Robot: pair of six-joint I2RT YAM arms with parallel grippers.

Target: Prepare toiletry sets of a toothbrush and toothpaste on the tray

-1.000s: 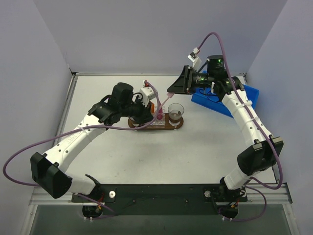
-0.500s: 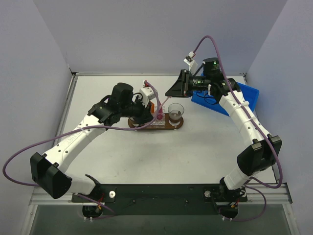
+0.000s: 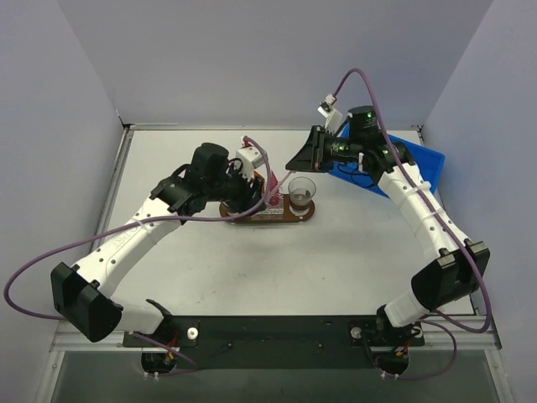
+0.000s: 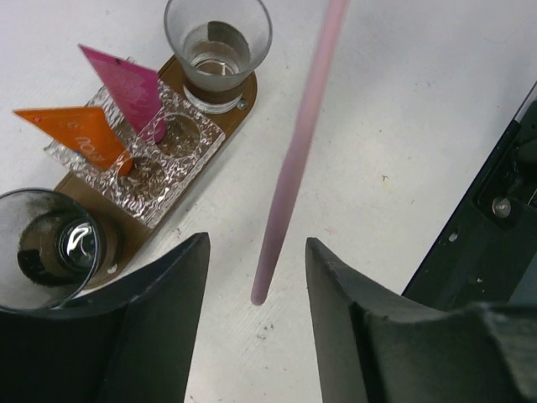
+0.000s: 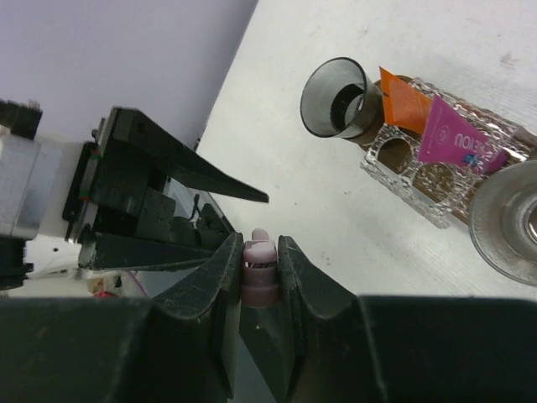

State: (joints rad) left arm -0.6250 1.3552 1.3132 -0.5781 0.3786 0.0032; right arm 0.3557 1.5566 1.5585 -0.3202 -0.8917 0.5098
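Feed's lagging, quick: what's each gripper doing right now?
Left gripper: open, jaws either side of the toothbrush, not gripping.
Right gripper: closed on the toothbrush's end.

The thin pale-pink toothbrush [image 4: 294, 159] hangs slanted in the air, one end pinched in my right end effector [image 5: 259, 252]. On the dark-brown tray [image 4: 124, 242], the orange toothpaste [image 4: 80, 134] and magenta toothpaste [image 4: 126, 84] stand cap-down, I think, in a clear holder [image 4: 180, 159].

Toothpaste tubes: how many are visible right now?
2. The orange tube and the magenta tube stand side by side in the clear holder on the tray; none seem hidden.
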